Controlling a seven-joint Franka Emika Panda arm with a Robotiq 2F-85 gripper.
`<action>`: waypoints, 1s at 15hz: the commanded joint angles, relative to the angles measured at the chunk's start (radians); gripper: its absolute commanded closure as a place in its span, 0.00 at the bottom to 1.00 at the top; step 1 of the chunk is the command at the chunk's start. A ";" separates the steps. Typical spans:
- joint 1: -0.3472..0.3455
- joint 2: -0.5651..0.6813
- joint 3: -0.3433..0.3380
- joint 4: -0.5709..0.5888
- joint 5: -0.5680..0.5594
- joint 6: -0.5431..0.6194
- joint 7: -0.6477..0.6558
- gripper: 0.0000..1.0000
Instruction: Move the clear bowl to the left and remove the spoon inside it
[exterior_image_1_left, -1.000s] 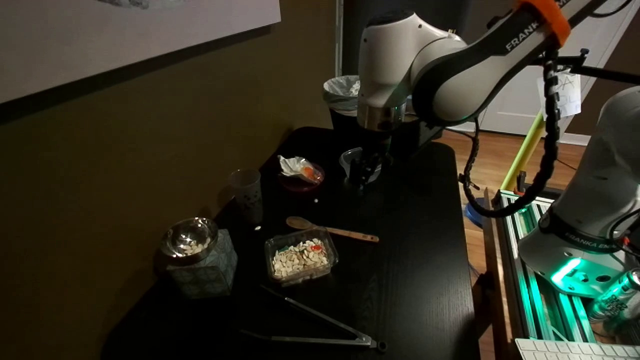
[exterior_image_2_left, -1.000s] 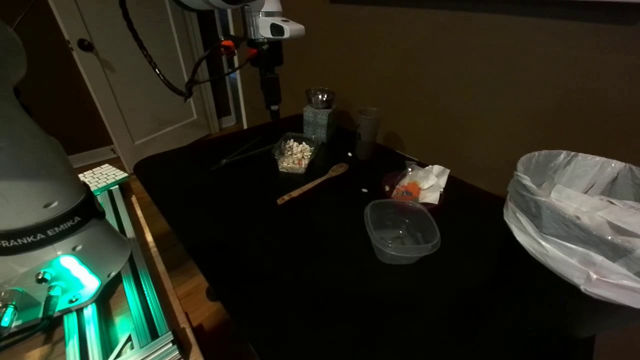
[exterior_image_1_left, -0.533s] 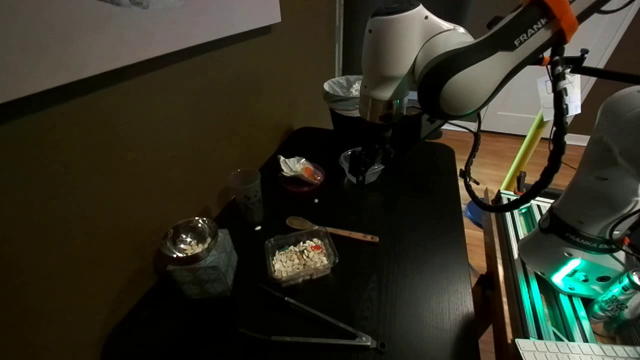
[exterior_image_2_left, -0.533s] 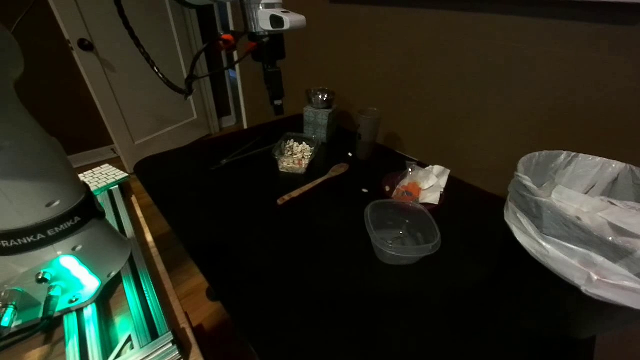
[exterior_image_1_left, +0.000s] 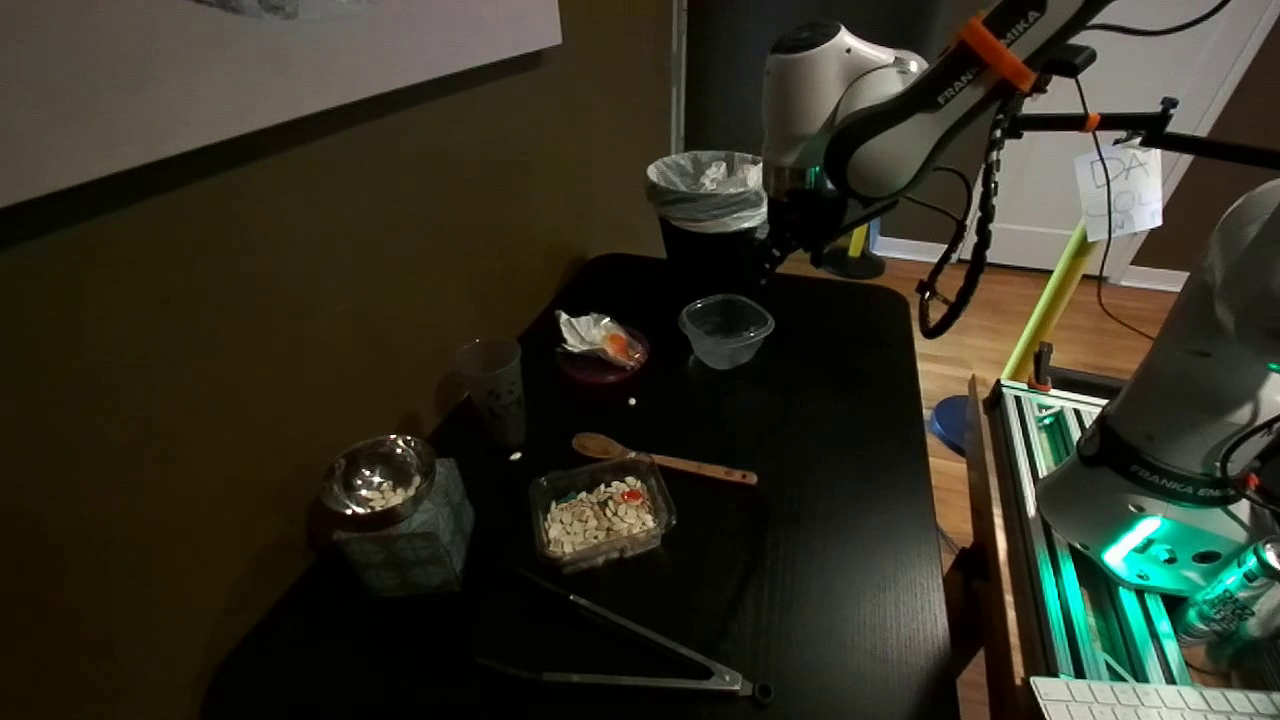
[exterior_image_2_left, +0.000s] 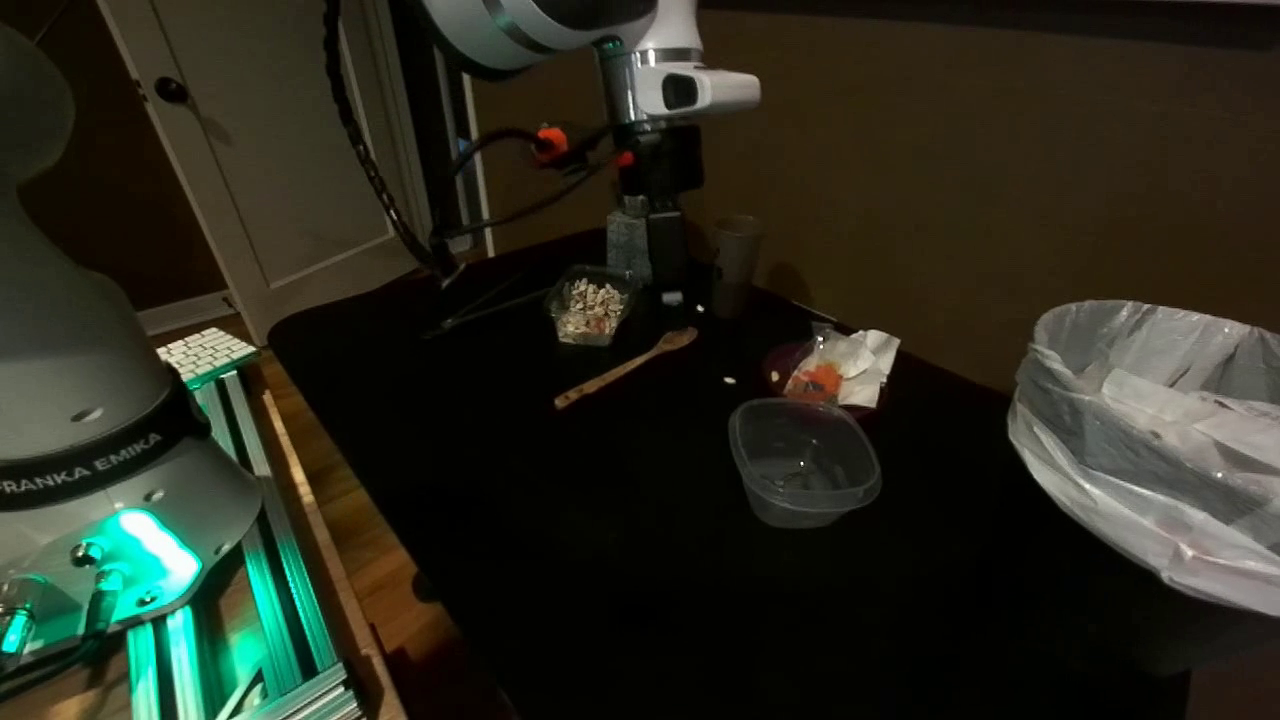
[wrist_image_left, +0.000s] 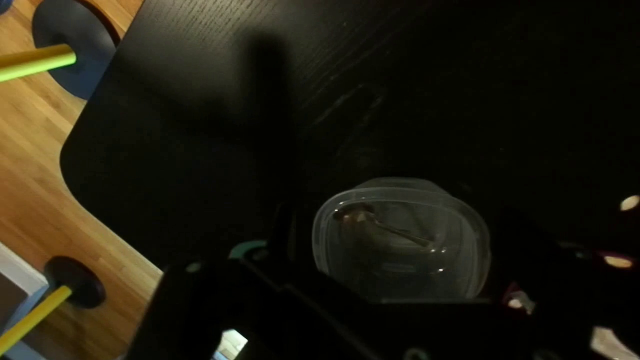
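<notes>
though clear, a pale-rimmed bowl (exterior_image_1_left: 726, 344)

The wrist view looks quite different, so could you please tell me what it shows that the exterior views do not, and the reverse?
Only the wrist view shows a thin-handled spoon clearly enough to recognise, lying inside the clear bowl; the exterior views give faint marks there at best.

Seen in both exterior views, but not from the wrist: the wooden spoon, tub of pale pieces, tall cup, tongs and keyboard.

All share the clear bowl, the black table under it and some wooden floor.
</notes>
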 joint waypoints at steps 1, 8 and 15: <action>0.031 0.021 -0.053 0.011 -0.002 0.005 -0.007 0.00; 0.041 0.033 -0.069 0.022 0.035 0.077 0.004 0.00; 0.095 0.454 -0.127 0.395 0.077 0.058 -0.137 0.00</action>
